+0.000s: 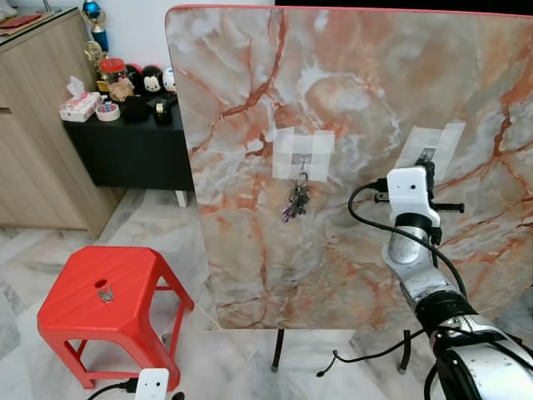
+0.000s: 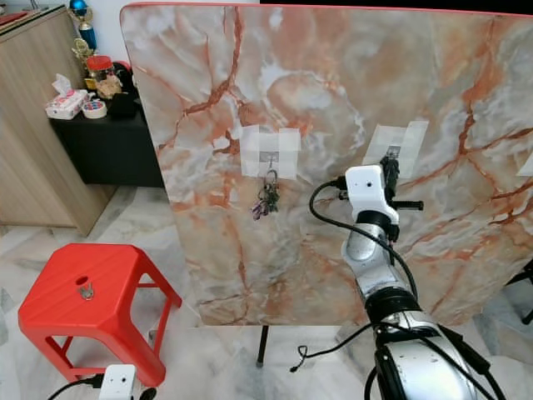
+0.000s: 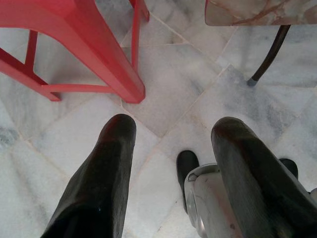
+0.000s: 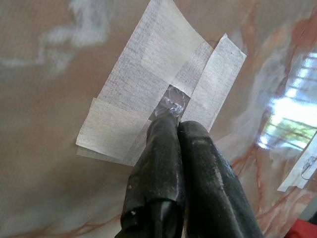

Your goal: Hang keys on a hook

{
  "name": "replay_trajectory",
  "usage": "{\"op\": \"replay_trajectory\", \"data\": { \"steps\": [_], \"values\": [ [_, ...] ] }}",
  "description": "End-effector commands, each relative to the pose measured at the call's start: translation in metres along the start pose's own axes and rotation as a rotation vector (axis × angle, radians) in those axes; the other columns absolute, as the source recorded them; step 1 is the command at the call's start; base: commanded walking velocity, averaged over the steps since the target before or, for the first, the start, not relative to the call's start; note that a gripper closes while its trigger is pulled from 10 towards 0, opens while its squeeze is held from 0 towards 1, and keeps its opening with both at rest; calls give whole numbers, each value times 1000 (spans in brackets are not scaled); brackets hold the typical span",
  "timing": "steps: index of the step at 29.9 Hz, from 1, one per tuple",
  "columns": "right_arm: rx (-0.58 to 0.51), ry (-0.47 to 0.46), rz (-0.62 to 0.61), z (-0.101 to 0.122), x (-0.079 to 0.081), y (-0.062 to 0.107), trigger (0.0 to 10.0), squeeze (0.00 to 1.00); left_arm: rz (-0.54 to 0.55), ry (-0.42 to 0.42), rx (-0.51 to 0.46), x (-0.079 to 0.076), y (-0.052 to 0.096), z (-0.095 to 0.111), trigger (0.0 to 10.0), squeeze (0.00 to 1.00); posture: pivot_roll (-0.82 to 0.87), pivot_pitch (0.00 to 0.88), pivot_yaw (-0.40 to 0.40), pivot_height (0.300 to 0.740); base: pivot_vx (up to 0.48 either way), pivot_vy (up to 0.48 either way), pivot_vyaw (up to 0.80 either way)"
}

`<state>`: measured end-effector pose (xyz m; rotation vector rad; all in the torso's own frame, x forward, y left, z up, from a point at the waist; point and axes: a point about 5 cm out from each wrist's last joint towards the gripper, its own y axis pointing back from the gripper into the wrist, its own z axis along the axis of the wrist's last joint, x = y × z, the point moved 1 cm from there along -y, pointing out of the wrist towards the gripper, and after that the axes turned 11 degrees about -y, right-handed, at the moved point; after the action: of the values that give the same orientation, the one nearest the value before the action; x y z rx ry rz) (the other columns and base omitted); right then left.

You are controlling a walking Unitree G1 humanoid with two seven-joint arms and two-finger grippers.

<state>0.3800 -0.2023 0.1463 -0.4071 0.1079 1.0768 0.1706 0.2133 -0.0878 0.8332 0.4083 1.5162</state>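
Observation:
An upright marble board (image 1: 350, 100) carries clear hooks under patches of white tape. A bunch of keys (image 1: 296, 202) hangs from the left hook (image 1: 302, 160). My right gripper (image 1: 429, 164) is raised to the second taped hook (image 4: 171, 105) further right. Its fingers (image 4: 163, 144) are pressed together with their tips touching that hook, and I see nothing between them. My left gripper (image 3: 171, 131) hangs open low over the floor beside the red stool (image 3: 94, 44).
A small metal object (image 1: 105, 292) lies on top of the red stool (image 1: 108, 292), left of the board. A black cabinet (image 1: 133, 150) with trinkets and a wooden cupboard (image 1: 33, 133) stand at the back left. Thin black legs (image 1: 276, 350) hold up the board. Marble floor lies below.

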Motion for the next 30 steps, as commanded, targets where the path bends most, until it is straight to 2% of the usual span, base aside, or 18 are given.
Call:
{"op": "replay_trajectory", "data": {
  "steps": [1, 30],
  "values": [
    [1, 3, -14, 4, -4, -6, 10000, 0, 0, 11, 19, -1, 0, -2, 10000, 0, 44, 0, -59, 725, 0, 0, 0],
    [37, 21, 63, 3, 4, -7, 10000, 0, 1, 15, 21, -1, 0, -2, 10000, 0, 47, 0, -62, 725, 0, 0, 0]
  ]
}}
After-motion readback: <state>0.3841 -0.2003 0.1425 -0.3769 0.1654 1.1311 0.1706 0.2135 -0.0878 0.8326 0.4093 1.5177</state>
